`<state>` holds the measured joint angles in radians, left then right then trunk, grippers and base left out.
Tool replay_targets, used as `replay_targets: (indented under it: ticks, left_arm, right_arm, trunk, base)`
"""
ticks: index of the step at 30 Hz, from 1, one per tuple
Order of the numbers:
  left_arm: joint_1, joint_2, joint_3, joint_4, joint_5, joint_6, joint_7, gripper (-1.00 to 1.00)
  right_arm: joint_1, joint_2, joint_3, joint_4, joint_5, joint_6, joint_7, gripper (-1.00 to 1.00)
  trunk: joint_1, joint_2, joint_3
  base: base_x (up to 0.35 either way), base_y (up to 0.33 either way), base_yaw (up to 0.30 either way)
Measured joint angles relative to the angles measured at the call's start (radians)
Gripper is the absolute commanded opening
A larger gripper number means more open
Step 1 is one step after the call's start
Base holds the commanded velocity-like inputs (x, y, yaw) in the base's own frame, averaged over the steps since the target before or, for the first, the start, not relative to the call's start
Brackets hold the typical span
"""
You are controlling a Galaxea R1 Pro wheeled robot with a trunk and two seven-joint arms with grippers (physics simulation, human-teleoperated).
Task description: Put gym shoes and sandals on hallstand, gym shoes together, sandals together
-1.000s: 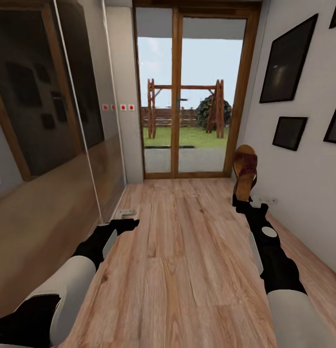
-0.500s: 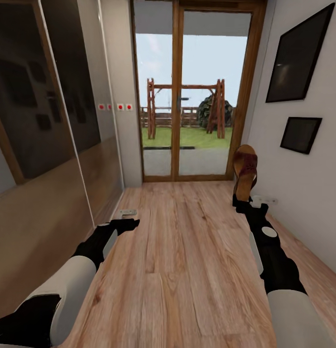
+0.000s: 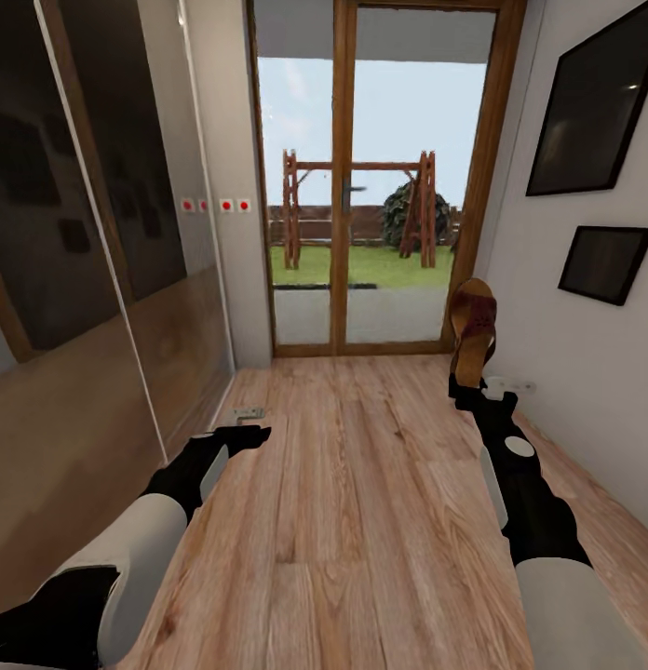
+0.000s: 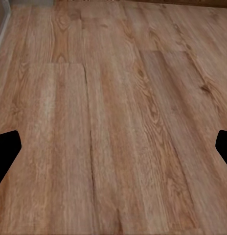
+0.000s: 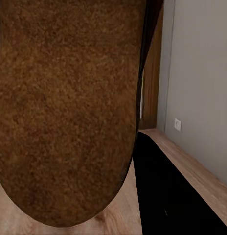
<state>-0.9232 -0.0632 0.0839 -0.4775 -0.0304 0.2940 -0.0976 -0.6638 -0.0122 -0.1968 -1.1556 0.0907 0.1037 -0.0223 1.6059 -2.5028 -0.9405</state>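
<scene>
One dark brown sandal [image 3: 474,326] stands upright, toe up, with my right gripper [image 3: 468,383] shut on its lower end, held above the corridor floor [image 3: 361,484] near the right wall. In the right wrist view its brown sole [image 5: 64,107] is very close, beside a black finger [image 5: 162,196]. My left gripper [image 3: 249,433] hovers well above the floor planks, open and holding nothing; its fingertips [image 4: 6,152] sit wide apart in the left wrist view. The gym shoes and the hallstand are out of view.
A wood-framed glass door [image 3: 343,186] closes the corridor ahead. A mirrored sliding wardrobe [image 3: 82,279] runs along the left. The white right wall [image 3: 585,372] carries dark picture frames [image 3: 594,121] and a low socket [image 3: 510,383]. A small grey part of my left gripper shows near the wardrobe.
The whole view has shifted: the camera has come closer to the glass door. Both arms keep their pose, and the sandal stays in the right gripper.
</scene>
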Motion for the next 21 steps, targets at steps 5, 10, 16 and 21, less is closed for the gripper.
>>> replay_targets:
  ticks: [5, 10, 16, 21]
  left_arm:
    - [0.0, 0.0, 0.0, 0.001, 0.0, 0.0, 0.0, 1.0]
    - [0.0, 0.0, 0.0, 0.001, 0.0, 0.0, 0.0, 1.0]
    - [0.0, 0.0, 0.0, 0.001, 0.0, 0.0, 0.0, 1.0]
    - [0.0, 0.0, 0.0, 0.001, 0.0, 0.0, 0.0, 1.0]
  right_arm:
    - [0.0, 0.0, 0.0, 0.001, 0.0, 0.0, 0.0, -1.0]
    - [0.0, 0.0, 0.0, 0.0, 0.0, 0.0, 0.0, -1.0]
    - [0.0, 0.0, 0.0, 0.0, 0.0, 0.0, 0.0, -1.0]
    - [0.0, 0.0, 0.0, 0.0, 0.0, 0.0, 0.0, -1.0]
  trunk:
    - [0.0, 0.0, 0.0]
    - [0.0, 0.0, 0.0]
    - [0.0, 0.0, 0.0]
    - [0.0, 0.0, 0.0]
  base:
    - [0.346, 0.0, -0.006]
    - [0.346, 0.0, -0.144]
    - [0.346, 0.0, -0.269]
    - [0.346, 0.0, -0.29]
